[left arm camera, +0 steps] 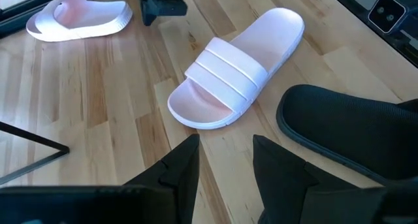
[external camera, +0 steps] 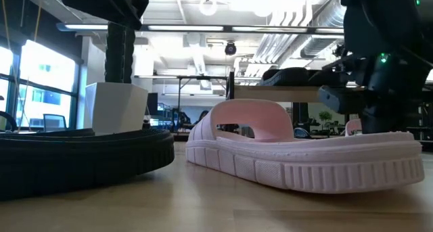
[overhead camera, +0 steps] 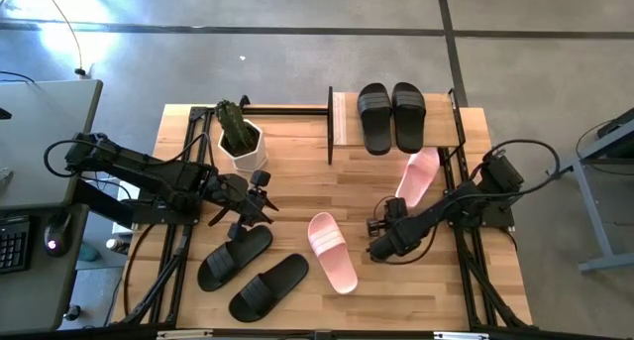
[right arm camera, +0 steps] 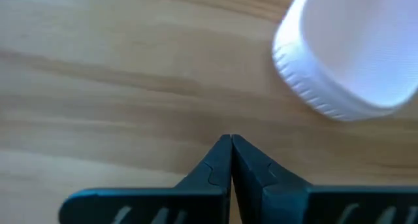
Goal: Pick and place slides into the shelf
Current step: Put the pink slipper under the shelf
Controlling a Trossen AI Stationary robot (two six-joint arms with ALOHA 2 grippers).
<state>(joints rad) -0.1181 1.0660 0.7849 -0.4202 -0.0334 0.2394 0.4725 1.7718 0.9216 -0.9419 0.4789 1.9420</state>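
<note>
Two black slides (overhead camera: 376, 117) (overhead camera: 408, 115) lie side by side on the shelf's light top board (overhead camera: 342, 117). One pink slide (overhead camera: 418, 176) lies on the table just in front of the shelf. The other pink slide (overhead camera: 332, 251) (left arm camera: 235, 70) (external camera: 304, 151) rests sole down mid-table. Two more black slides (overhead camera: 235, 258) (overhead camera: 269, 285) lie near the front left. My left gripper (overhead camera: 265, 207) (left arm camera: 225, 159) is open and hovers left of the middle pink slide, pointing at it. My right gripper (overhead camera: 375, 248) (right arm camera: 230, 145) is shut just right of that slide, and the other pink slide's end (right arm camera: 353, 54) shows nearby.
A white hexagonal pot with a cactus (overhead camera: 240, 137) (external camera: 118, 107) stands left of the shelf, close behind my left arm. The shelf's black frame (overhead camera: 330, 127) stands at the far side. Bare wood lies between the shelf and the middle pink slide (overhead camera: 337, 186).
</note>
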